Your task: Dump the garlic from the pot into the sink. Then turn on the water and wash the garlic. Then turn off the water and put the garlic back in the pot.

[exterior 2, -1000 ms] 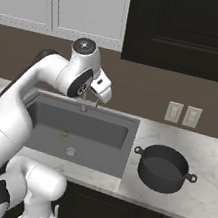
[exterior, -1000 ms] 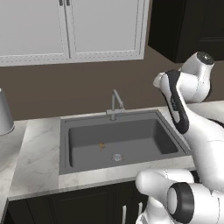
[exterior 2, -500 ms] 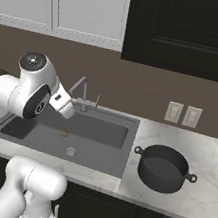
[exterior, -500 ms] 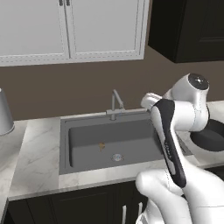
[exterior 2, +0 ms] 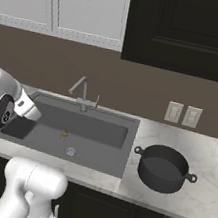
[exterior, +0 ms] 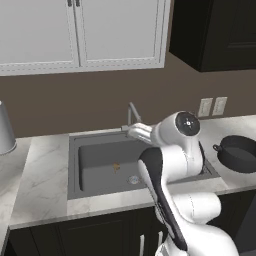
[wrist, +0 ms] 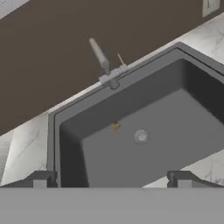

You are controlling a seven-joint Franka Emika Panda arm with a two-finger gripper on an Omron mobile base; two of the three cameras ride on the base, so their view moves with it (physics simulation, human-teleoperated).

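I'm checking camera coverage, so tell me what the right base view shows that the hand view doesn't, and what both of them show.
Right base view alone: the pot standing upright on the counter to the right of the sink, the white and dark upper cabinets, and the arm at the left edge.

Hand view alone: the two dark fingers, wide apart and holding nothing, aimed down at the sink.

Both: the sink, the faucet behind it, the drain, and the garlic lying on the sink floor near the drain.

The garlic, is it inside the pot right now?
No, the garlic lies on the floor of the sink near the drain, while the pot stands on the counter.
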